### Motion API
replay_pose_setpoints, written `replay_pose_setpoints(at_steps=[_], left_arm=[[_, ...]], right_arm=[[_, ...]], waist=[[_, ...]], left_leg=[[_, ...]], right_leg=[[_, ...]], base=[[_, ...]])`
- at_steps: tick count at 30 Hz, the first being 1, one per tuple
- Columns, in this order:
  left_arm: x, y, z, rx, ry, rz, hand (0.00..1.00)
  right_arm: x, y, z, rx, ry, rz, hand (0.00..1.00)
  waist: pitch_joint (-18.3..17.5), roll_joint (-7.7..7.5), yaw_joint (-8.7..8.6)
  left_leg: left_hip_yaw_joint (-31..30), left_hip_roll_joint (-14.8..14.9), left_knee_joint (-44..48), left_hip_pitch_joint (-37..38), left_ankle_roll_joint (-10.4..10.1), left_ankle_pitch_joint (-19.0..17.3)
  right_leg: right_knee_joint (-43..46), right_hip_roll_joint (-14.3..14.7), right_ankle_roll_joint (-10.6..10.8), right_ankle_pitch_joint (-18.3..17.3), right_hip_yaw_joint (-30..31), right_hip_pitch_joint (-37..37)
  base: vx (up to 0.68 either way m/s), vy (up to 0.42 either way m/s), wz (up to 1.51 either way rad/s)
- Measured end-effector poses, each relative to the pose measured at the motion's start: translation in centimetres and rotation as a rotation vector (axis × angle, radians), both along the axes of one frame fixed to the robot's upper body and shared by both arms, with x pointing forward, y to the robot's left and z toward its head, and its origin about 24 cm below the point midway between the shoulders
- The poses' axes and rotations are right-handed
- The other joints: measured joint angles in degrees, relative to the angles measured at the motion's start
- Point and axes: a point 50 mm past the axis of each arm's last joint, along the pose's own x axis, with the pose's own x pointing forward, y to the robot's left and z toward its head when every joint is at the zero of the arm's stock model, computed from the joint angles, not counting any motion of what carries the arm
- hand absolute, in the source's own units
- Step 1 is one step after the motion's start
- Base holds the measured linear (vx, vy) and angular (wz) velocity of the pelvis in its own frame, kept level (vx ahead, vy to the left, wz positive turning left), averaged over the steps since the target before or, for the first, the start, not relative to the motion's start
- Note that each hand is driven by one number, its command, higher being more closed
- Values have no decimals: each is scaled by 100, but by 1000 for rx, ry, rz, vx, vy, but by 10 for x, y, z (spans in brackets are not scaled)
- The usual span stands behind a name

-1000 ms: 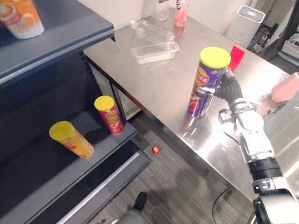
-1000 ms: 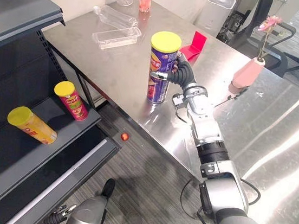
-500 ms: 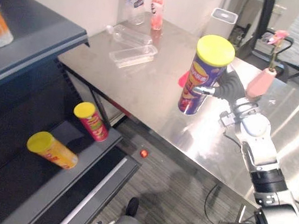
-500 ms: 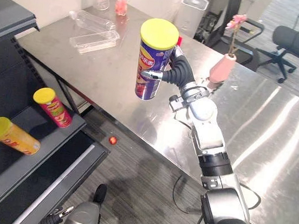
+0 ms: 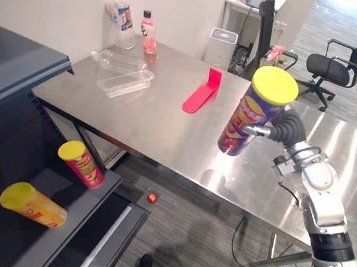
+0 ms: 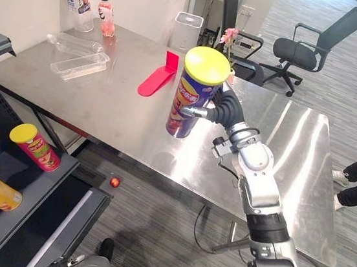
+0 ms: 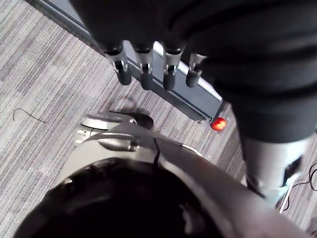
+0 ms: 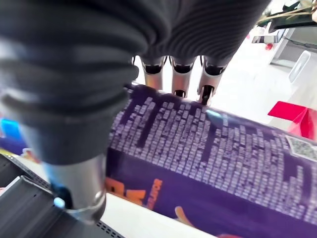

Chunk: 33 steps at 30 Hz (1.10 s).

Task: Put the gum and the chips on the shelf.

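Above the steel table [image 5: 166,125], the right hand [image 5: 283,129] grips chips [image 5: 249,113].

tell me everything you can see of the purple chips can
The purple chips can is a tall tube with a flat yellow lid and a glossy printed wrap. It hangs tilted above the steel table, lid end leaning to the robot's right, held only by the right hand, whose fingers curl round its middle.

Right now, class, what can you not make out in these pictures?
- Tall purple chips can with yellow lid, in the right hand: ends cut off by right wrist view's edges.
- Small red round thing on the floor: too small to identify.
- Dark upper shelf: cut by left eye view's edge.
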Motion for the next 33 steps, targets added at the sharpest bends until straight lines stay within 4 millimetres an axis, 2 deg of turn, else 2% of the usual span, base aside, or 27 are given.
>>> replay_pose_setpoints(at_steps=[10,13,15,17,19,20,21,22,23,24,25,26,27,28,29,30,31,32,33], left_arm=[[-1,-1,-1,9,11,10,0],[-2,-2,-2,15,23,36,0],[-2,-2,-2,14,19,73,0],[-3,-6,-2,8,11,127,0],[-7,-12,-3,-17,-8,220,0],[-11,-13,-4,-24,-8,250,0],[-17,-14,-3,-31,-15,293,0],[-19,-14,-3,-33,-21,320,0],[-18,-15,-3,-37,-24,322,0],[-22,-14,-5,-39,-5,329,0],[-28,-13,-6,-39,16,347,0],[-32,-12,-7,-36,31,358,0],[-37,-9,-7,-26,50,379,0],[-44,-5,-7,-15,65,392,0],[-41,-5,-7,-13,59,390,0],[-37,-5,-8,-7,59,359,0],[-37,-2,-7,3,61,338,0],[-35,-2,-7,3,56,326,0],[-35,-1,-7,5,53,323,0]], right_arm=[[-8,-11,-20,24,75,-29,100],[-8,-9,-21,36,83,-10,100],[-7,-2,-21,41,91,20,100],[-5,11,-18,29,84,70,100],[-1,24,-14,12,73,114,100],[2,25,-14,7,79,119,100],[5,23,-18,2,101,111,100],[8,17,-22,-8,118,94,100],[10,13,-22,-12,119,81,100],[12,7,-21,9,117,52,100],[12,3,-19,15,108,37,100],[12,1,-17,15,102,32,100],[9,-5,-15,23,87,11,100],[4,-12,-11,29,65,-17,100],[2,-15,-7,29,46,-31,100],[2,-21,-9,33,52,-59,100],[1,-24,-13,30,69,-72,100],[-1,-29,-15,34,78,-92,100],[-2,-31,-16,36,83,-100,100]], waist=[[-42,52,-37],[-52,110,-30],[-31,138,4],[36,229,79],[190,454,200],[225,517,248],[234,538,296],[193,504,214],[203,484,202],[217,483,225],[234,451,262],[227,449,269],[198,483,160],[107,589,62],[80,649,-63],[18,478,-150],[-68,392,-200],[-87,393,-228],[-86,394,-244]], left_leg=[[88,48,35,41,-15,-12],[-33,58,135,-99,-17,-8],[-203,70,539,-357,9,-110],[-342,106,837,-533,34,-152],[-376,161,1179,-657,66,-159],[-347,159,1231,-669,132,-116],[-204,54,1191,-752,458,214],[254,-72,880,-802,857,646],[761,-21,1303,-915,1052,314],[1801,182,2721,-1135,1465,-711],[2553,404,3907,-1078,1597,-1248],[2806,559,4396,-984,1550,-1382],[3036,941,5226,-791,1409,-1492],[3109,1361,5501,-596,1291,-1230],[3176,1349,5467,-636,1056,-1245],[3373,954,5033,-693,1059,-1200],[3397,465,4273,-636,1082,-1181],[3390,74,3521,-501,1088,-1178],[3383,-63,3223,-436,1088,-1179]], right_leg=[[10,38,-23,25,85,2],[50,55,-43,11,-26,-17],[127,53,-111,-40,-178,-9],[236,80,-155,-110,-314,9],[437,120,-241,-294,-533,95],[512,119,-308,-363,-599,114],[550,65,-367,-438,-786,170],[458,-49,-525,-397,-1134,187],[514,-133,-530,-362,-1386,155],[762,-364,-505,-353,-1707,63],[933,-599,-501,-357,-1891,-5],[980,-689,-488,-349,-1977,6],[1094,-827,-487,-358,-2245,36],[1317,-962,-378,-496,-2576,27],[1464,-1060,-308,-548,-2715,-3],[1536,-1299,-113,-518,-2813,-141],[1276,-1329,-168,-457,-2811,-207],[957,-1287,-262,-249,-2870,-149],[883,-1278,-232,-157,-2940,-110]], base=[[-4,-6,-5],[9,-20,18],[-23,-33,41],[-74,-52,36],[-132,-54,48],[-186,-49,76],[-240,-46,120],[-254,-31,132],[-205,-22,141],[-186,-24,104],[-169,-24,93],[-125,13,96],[-93,50,131],[-77,67,156],[-107,98,176],[-123,83,167],[-210,88,191],[-188,55,149],[-170,43,131]])
